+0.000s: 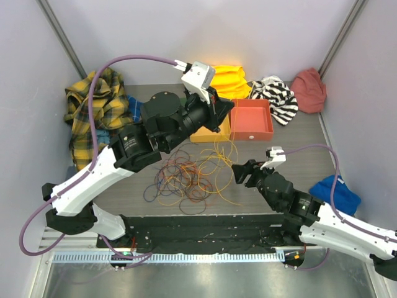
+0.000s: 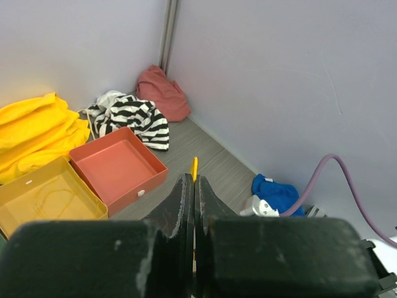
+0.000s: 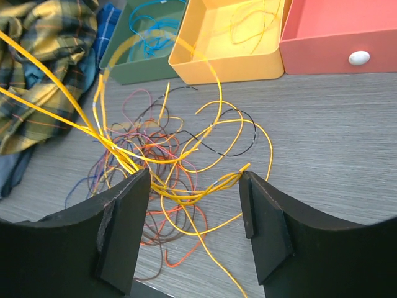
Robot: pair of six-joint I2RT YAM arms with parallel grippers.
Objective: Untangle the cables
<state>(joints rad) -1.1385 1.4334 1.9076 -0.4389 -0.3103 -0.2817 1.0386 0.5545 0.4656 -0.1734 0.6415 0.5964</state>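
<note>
Presently, the right claw (image 3: 192,180) is spread wide, its dark fingers matte and flat-faced. The cables (image 3: 167,155) lie directly ahead of and between those fingers: a loose heap of thin, wiry loops in yellow, red, purple and black, on the grey wood-grain table (image 3: 335,136). Several yellow strands rise straight and taut from the heap, off to that claw's left.

Beyond the heap, three shallow, smooth-walled rectangular trays stand side by side:
- The green tray (image 3: 139,71), farthest left, holds thin blue loops (image 3: 155,31).
- The yellow tray (image 3: 223,65), in the middle, holds a fine yellow loop (image 3: 254,25).
- The red tray (image 3: 335,56), on the right, bears a small white round knob (image 3: 358,58) on its near wall.

The left claw (image 2: 194,183) is pressed together, pinching a yellow strand (image 2: 194,167) that projects past its tips.
</note>
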